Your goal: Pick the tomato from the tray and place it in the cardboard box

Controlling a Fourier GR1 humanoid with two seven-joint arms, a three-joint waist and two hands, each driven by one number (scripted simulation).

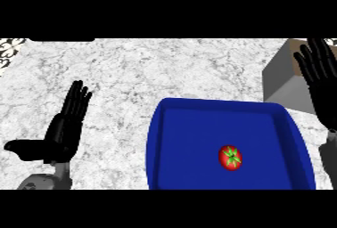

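A red tomato (230,157) with a green stem lies in the blue tray (172,147), just nearer than the tray's middle. The cardboard box (284,75) stands at the right edge, behind the tray's far right corner. My right hand (320,75) is raised at the right edge with straight fingers, in front of the box and partly covering it. My left hand (63,129) rests open at the lower left, fingers up, well left of the tray. Neither hand touches the tomato.
The marbled white counter (145,71) stretches across the view behind and left of the tray. A patterned patch (10,49) shows at the far left top corner.
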